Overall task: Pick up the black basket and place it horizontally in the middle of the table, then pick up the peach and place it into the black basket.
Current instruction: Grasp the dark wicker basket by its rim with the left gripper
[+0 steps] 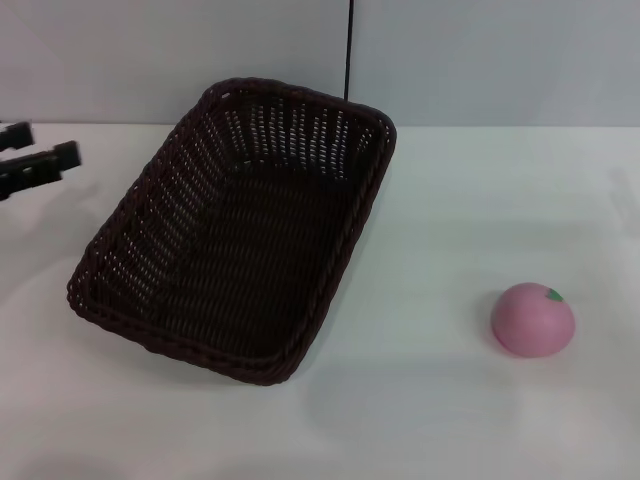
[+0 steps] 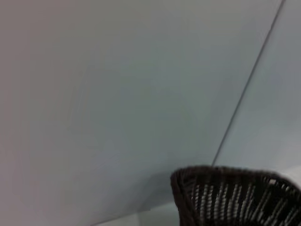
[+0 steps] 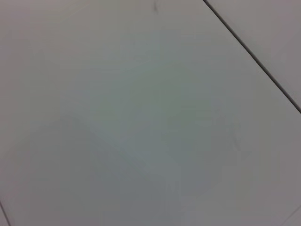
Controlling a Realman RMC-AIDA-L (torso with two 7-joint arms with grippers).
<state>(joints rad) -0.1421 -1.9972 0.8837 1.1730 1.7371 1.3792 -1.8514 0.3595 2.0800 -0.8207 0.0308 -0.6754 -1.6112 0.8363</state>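
The black basket [image 1: 150, 190] stands upright and empty on the white table [image 1: 450, 200], left of centre, its long side running diagonally away from me. One corner of it shows in the left wrist view [image 2: 235, 197]. The peach [image 1: 532, 320], pink with a green leaf mark, lies on the table at the right, well apart from the basket. My left gripper [image 1: 52, 143] is at the far left edge, open and empty, a short way from the basket's left rim. My right gripper is out of view.
A grey wall with a dark vertical seam [image 1: 350, 45] stands behind the table. The right wrist view shows only a plain grey panel with a dark seam [image 3: 254, 56].
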